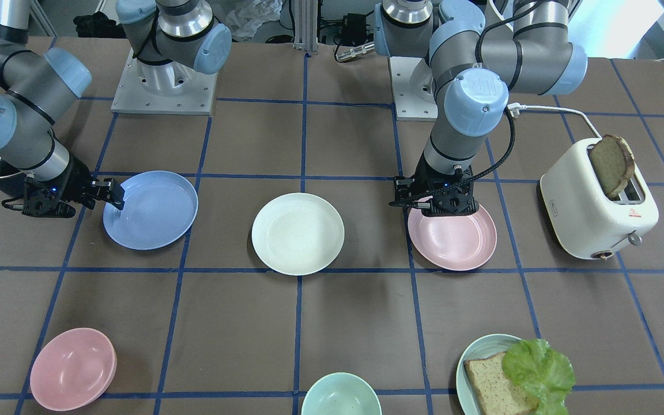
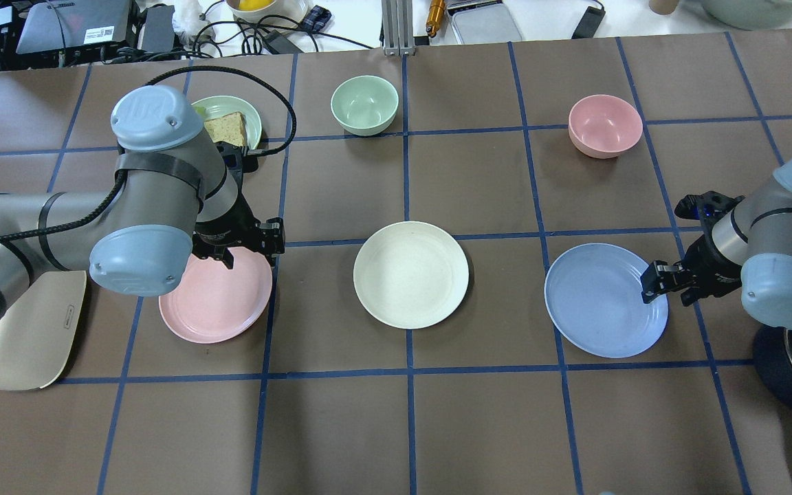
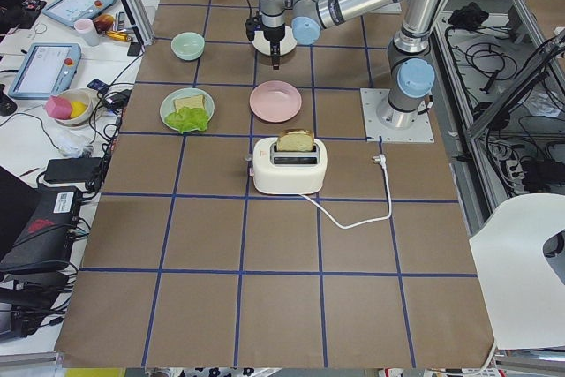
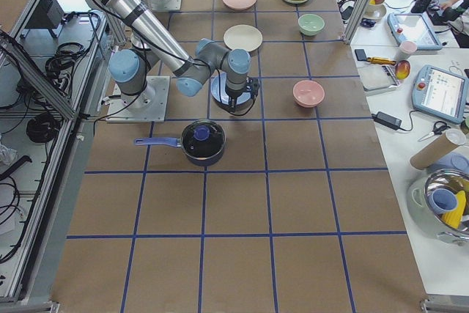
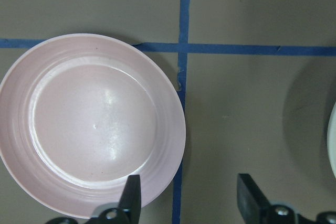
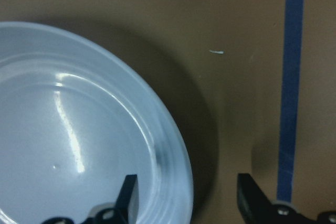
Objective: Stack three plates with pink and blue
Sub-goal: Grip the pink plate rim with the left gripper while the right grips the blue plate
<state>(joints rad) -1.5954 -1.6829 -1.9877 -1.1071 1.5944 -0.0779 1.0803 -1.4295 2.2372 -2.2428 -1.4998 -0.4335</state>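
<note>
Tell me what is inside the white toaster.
A slice of brown bread stands tilted in a slot of the white toaster, its upper part sticking out. Its lower part is hidden by the toaster's body.

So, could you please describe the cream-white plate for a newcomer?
On the brown gridded table, three plates lie in a row. The cream-white plate is the middle one, between the pink plate and the blue plate, and the only white one.

The grey, blue-capped left arm (image 2: 25,220) points its black two-finger left gripper (image 5: 189,195) straight down, the right arm (image 2: 757,223) slants its right gripper (image 6: 186,195) low and inward — both pairs of jaws spread apart.
</note>
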